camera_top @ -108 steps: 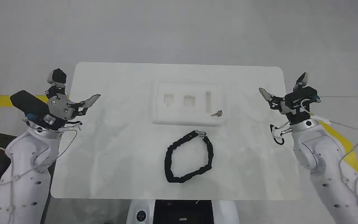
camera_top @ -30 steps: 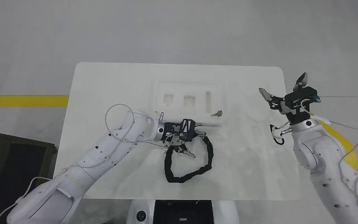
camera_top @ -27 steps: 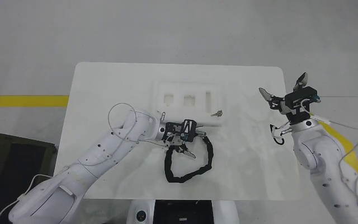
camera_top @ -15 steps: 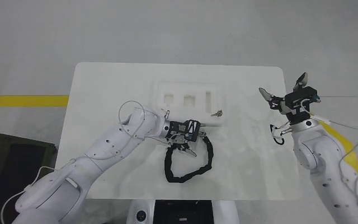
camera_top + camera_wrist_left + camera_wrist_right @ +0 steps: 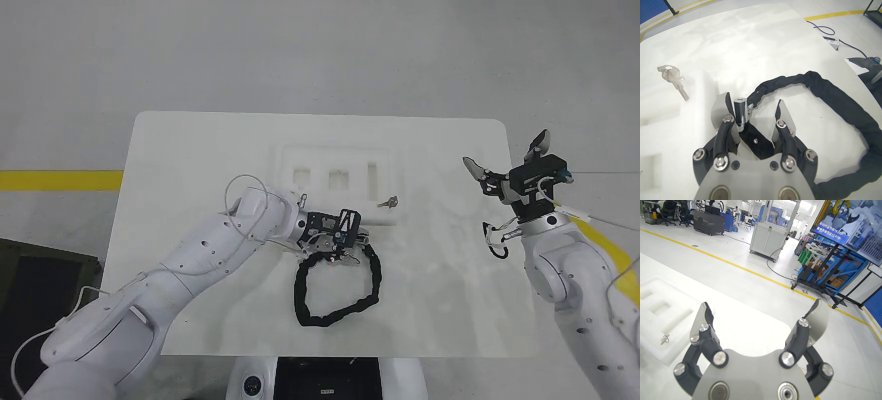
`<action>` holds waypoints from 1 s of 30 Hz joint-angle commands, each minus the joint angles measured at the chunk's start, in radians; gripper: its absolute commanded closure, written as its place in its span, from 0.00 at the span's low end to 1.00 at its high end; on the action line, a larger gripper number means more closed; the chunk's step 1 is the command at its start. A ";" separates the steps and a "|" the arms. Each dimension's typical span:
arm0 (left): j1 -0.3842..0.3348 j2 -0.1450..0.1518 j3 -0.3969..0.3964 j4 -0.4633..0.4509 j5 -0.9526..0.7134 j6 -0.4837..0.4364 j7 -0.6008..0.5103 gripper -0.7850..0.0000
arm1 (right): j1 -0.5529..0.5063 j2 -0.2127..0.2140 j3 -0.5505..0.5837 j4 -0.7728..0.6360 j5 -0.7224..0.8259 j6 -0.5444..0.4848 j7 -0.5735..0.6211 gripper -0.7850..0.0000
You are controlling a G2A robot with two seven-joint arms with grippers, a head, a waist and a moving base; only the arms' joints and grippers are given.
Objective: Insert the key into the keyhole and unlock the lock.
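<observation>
while the lock is not yet gripped, you are at the securing step. the left gripper [image 5: 754, 100] sits just off the front edge of the white foam tray [image 5: 290, 205], its jaws partly open around the upright chrome lock cylinder [image 5: 741, 111]. one finger [image 5: 728, 106] lies against or just beside the cylinder and the other stands apart. the black fabric-sleeved chain [image 5: 838, 98] loops away from the tray's front edge. the small silver key [image 5: 673, 77] lies flat on the tray's front right corner, apart from the cylinder. the right gripper [image 5: 762, 311] hangs well apart from the tray on its right side, jaws wide and empty.

judgement: you should next close the left jaws on the cylinder with the slotted end facing up, then bring the right arm over to lift the key.

you cannot tell whether the near finger truly touches the cylinder. the chain's joint to the lock is covered by the gripper body, and part of the loop is cut off in the left wrist view. it is unclear whether the key is single or carries a second piece.
</observation>
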 commanded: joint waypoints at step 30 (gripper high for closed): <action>-0.030 -0.055 0.014 0.099 -0.014 0.009 -0.042 0.81 | 0.000 0.000 0.000 0.000 0.000 0.000 0.000 0.00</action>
